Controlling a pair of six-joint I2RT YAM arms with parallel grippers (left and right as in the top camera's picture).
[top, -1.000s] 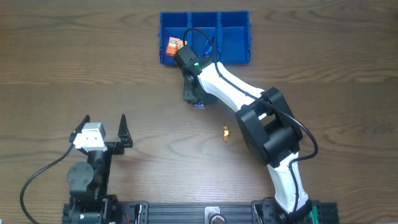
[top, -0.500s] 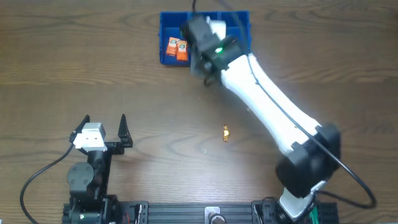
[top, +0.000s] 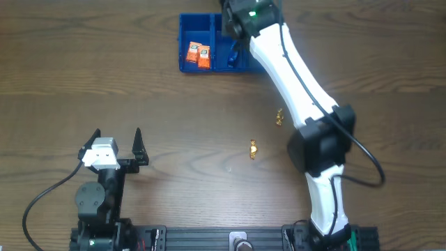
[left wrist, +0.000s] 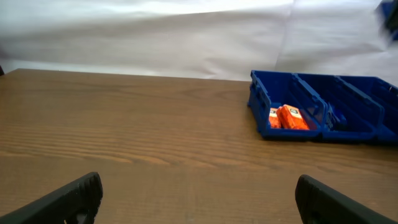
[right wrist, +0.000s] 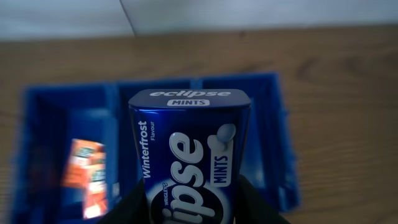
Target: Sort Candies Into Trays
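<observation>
Right gripper [right wrist: 191, 208] is clamping the mint tin [right wrist: 189, 143] over the 12 o'clock tray [right wrist: 283, 149] — I'd be lowering it into the middle compartment before releasing.

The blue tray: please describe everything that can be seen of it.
The blue tray looks like plastic, with three open compartments side by side. It lies flat on the wooden table, far from the arms' bases. Two orange packets lie in its left compartment. The right gripper holds a blue tin over its middle.
</observation>
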